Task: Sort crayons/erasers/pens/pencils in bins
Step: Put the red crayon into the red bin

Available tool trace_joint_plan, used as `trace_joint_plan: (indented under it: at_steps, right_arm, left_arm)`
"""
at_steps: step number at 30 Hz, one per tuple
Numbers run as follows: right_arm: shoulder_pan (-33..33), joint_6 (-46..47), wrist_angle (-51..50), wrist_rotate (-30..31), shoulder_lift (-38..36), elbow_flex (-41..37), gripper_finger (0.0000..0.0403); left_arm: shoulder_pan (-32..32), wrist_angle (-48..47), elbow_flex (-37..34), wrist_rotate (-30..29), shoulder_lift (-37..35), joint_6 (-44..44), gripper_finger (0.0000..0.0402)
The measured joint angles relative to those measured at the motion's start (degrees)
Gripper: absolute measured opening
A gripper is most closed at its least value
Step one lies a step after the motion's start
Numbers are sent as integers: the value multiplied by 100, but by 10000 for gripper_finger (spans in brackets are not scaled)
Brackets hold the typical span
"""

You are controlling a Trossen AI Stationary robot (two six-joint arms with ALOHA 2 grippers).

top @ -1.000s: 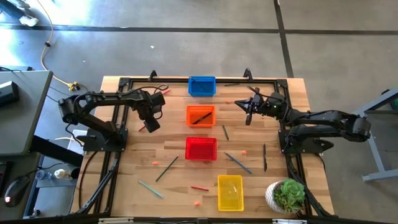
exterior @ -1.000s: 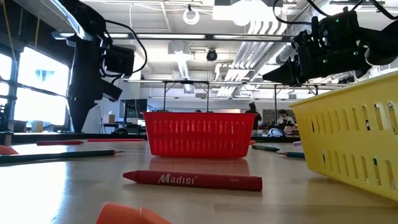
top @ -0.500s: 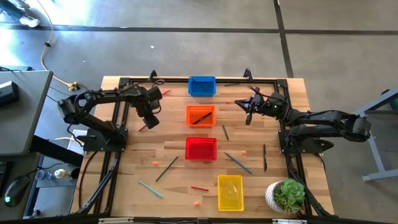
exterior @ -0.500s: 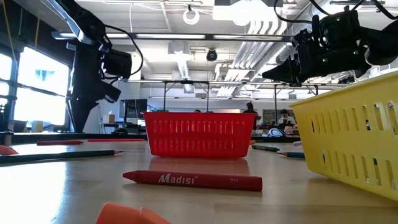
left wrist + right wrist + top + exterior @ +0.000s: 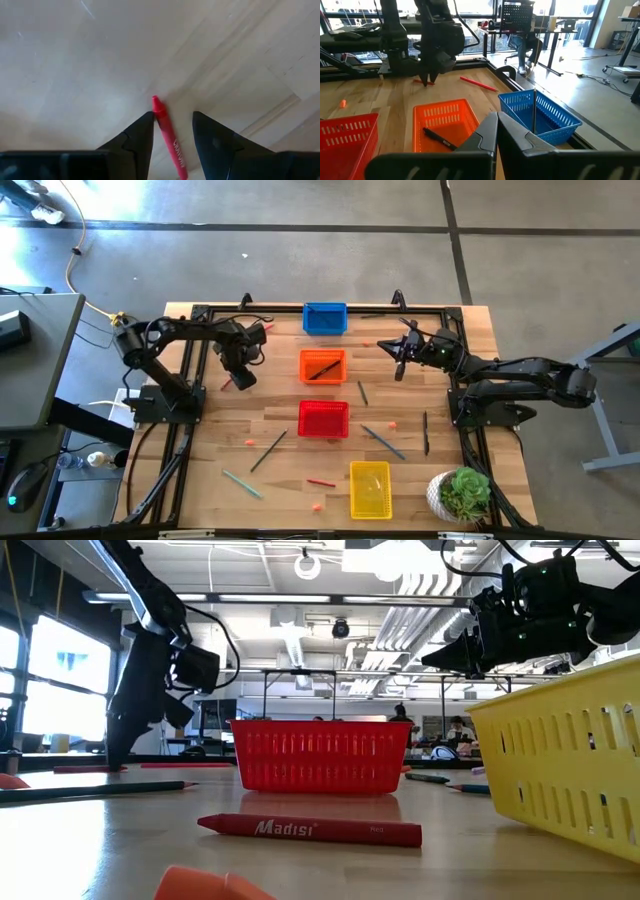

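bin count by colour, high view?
blue bin: 1
orange bin: 1
red bin: 1
yellow bin: 1
Total: 4

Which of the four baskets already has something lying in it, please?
The orange basket, second from the far end of the row: a dark pen lies inside it. The blue one has a thin dark pen or pencil in it too; the red and yellow ones look empty.

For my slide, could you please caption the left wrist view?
Open left gripper straddling a red crayon on the table.
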Motion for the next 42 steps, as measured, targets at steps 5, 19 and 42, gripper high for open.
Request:
trace_joint_plan:
  at_steps: [5,19,42]
  right_arm:
    - [-2,-43,0,0,0,0,0]
    - [-2,-57,0,-1,0,0,0]
    - [1,-57,-2,28,0,0,0]
  left_arm:
    - [5,-7,-2,-29,11,31,97]
    - [-26,63,-22,-39,-92,18,13]
    - [-321,155,194,-498,-1509,-251,12]
